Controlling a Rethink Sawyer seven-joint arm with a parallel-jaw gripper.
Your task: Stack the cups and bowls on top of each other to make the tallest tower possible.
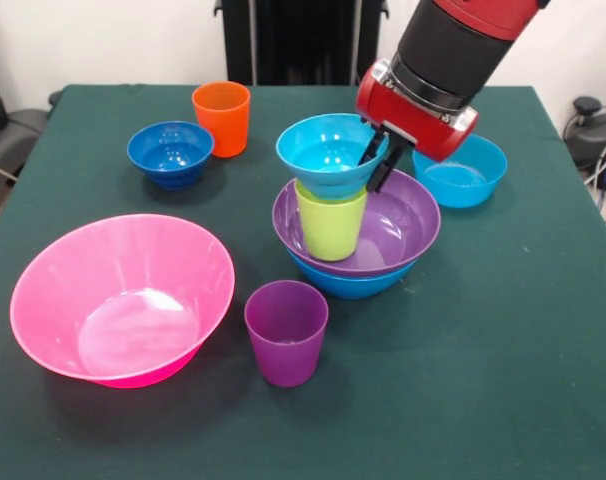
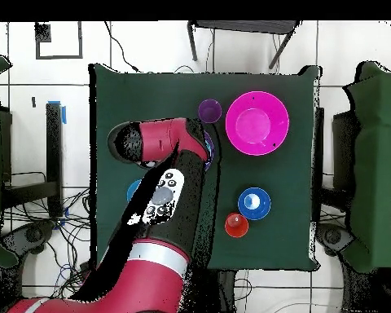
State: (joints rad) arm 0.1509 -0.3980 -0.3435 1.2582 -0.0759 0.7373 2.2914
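The tower stands mid-table: a blue bowl (image 1: pixel 348 282) at the base, a purple bowl (image 1: pixel 398 225) nested in it, and a lime green cup (image 1: pixel 330 222) upright inside that. A turquoise bowl (image 1: pixel 328 150) sits on the cup, slightly tilted. My gripper (image 1: pixel 375 163) straddles this bowl's right rim, one finger inside and one outside, shut on it. The purple cup (image 1: pixel 286 330) (image 2: pixel 209 110) stands in front of the tower. The orange cup (image 1: pixel 221 118) (image 2: pixel 236 225) stands at the back. In the overhead view my arm (image 2: pixel 162 196) covers the tower. A lime green bowl is out of view.
A huge pink bowl (image 1: pixel 123 298) (image 2: pixel 257 123) sits at the front left. A small dark blue bowl (image 1: pixel 170 152) (image 2: pixel 254 204) is next to the orange cup. A second turquoise bowl (image 1: pixel 463 172) sits right of the tower, behind my gripper.
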